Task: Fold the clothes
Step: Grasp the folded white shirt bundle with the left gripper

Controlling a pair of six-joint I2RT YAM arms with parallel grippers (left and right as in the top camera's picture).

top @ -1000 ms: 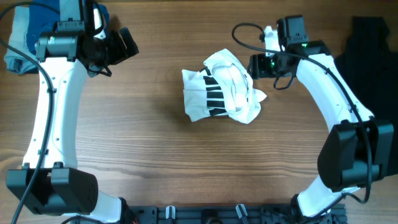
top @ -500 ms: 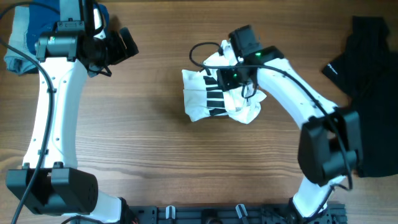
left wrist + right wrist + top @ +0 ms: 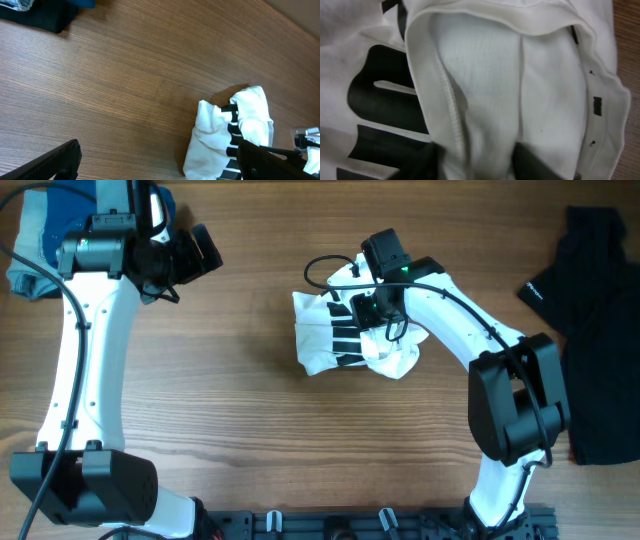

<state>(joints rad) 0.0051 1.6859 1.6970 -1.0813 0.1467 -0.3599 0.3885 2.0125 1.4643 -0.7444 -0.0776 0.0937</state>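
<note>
The clothes here are a crumpled white shirt with black stripes (image 3: 322, 350) at the table's middle and a black garment (image 3: 598, 330) at the right edge. My right gripper (image 3: 362, 308) is down on top of the white shirt. In the right wrist view its dark fingers (image 3: 426, 162) stand apart on either side of a raised fold and hem of the shirt (image 3: 530, 75), pressing into the cloth. My left gripper (image 3: 205, 248) hangs wide open over bare wood at the far left, well away from the shirt (image 3: 215, 135).
A blue and grey pile of cloth (image 3: 40, 230) lies at the back left corner behind the left arm. The black garment (image 3: 598, 330) covers the table's right edge. A dark rail (image 3: 380, 525) runs along the front edge.
The right arm swung left from beside the shirt onto its top and lowered into the cloth, its jaws narrowing. The black garment at the right came into fuller view. The left arm stayed still.
</note>
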